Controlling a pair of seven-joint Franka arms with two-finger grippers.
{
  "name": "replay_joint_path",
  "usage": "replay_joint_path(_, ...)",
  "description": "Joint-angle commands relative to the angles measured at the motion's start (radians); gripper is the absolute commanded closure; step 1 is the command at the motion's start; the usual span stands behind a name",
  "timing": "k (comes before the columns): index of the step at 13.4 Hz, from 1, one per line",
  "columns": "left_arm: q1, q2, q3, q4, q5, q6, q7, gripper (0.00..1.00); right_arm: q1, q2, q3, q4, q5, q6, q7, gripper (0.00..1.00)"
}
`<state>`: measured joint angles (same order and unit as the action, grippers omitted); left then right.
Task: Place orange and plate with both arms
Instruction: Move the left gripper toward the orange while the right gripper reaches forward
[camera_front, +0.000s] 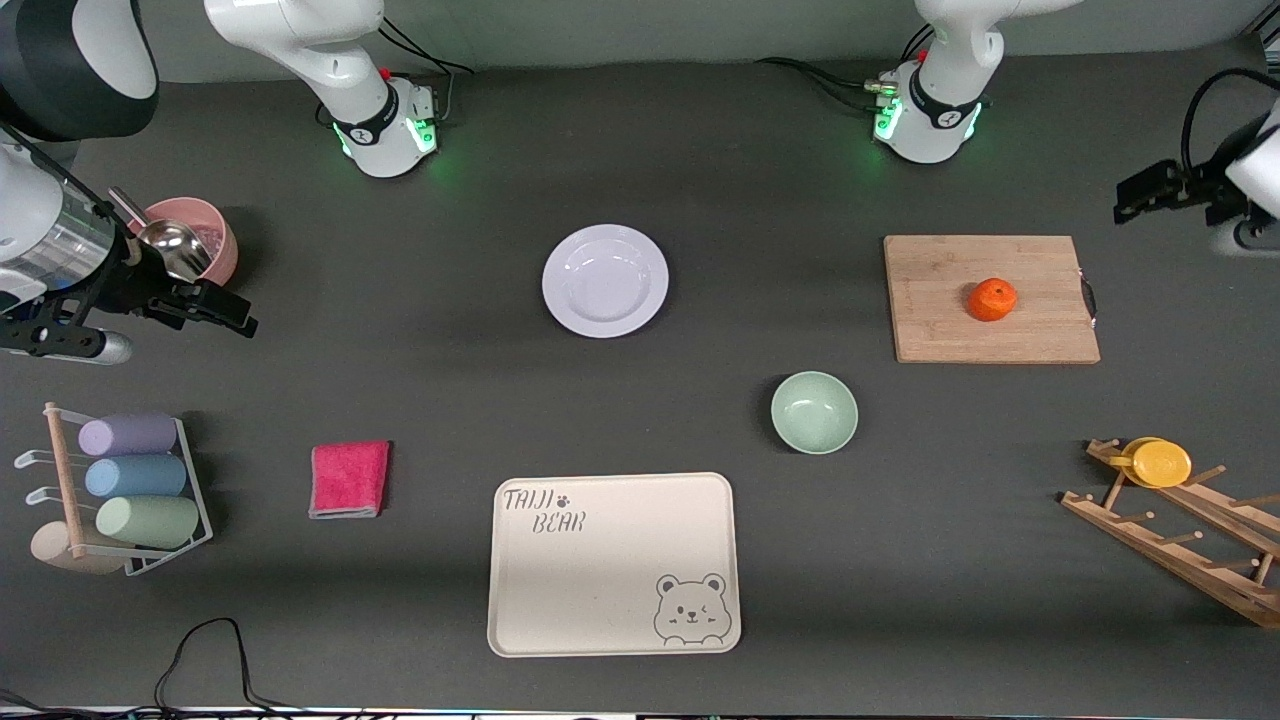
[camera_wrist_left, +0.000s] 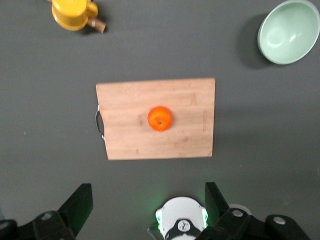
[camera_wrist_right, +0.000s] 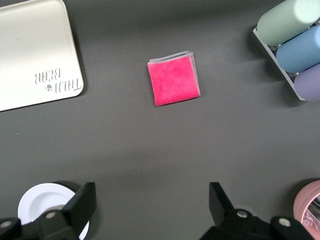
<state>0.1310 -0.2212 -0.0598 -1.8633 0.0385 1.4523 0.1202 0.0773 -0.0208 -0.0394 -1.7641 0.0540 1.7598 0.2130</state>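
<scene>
A: Where do you see the orange (camera_front: 992, 299)?

B: You'll find it resting near the middle of the wooden cutting board (camera_front: 990, 300), toward the left arm's end of the table. In the left wrist view it sits on the board (camera_wrist_left: 156, 118) well apart from the fingertips.

A: And the plate (camera_front: 605, 280)?

B: It lies flat on the dark table (camera_front: 450, 350), about midway between the 2 arm bases. The green bowl (camera_front: 814, 412) and the beige bear tray (camera_front: 614, 564) are both nearer to the front camera than it. Much of the plate shows in the right wrist view (camera_wrist_right: 42, 200) too.

A: What are your 2 grippers doing?

B: The left gripper (camera_wrist_left: 147, 202) hangs high over the table by the cutting board, fingers spread wide, holding nothing. The right gripper (camera_wrist_right: 152, 202) hovers near the pink cup (camera_front: 200, 235), above the pink cloth (camera_front: 349, 479) and the rack of pastel cups (camera_front: 140, 478), fingers also wide apart and empty.
</scene>
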Motion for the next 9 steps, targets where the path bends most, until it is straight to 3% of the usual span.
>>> replay_joint_path(1, 0.029, -0.159, -0.002, -0.198, 0.015, 0.031, 0.006, 0.0, 0.007, 0.004, -0.002, 0.015, -0.009, 0.009, 0.029, 0.0)
replay_joint_path(6, 0.027, -0.155, -0.003, -0.347, 0.015, 0.175, 0.006, 0.0, 0.012, 0.044, -0.01, 0.044, 0.006, -0.124, 0.016, 0.0)
replay_joint_path(7, 0.027, -0.152, -0.003, -0.388, 0.015, 0.227, 0.006, 0.0, 0.012, 0.047, -0.008, 0.046, 0.048, -0.135, 0.016, 0.0)
replay_joint_path(9, 0.027, -0.133, -0.003, -0.463, 0.015, 0.339, 0.006, 0.0, 0.004, 0.042, -0.023, 0.028, 0.235, -0.144, 0.014, 0.0)
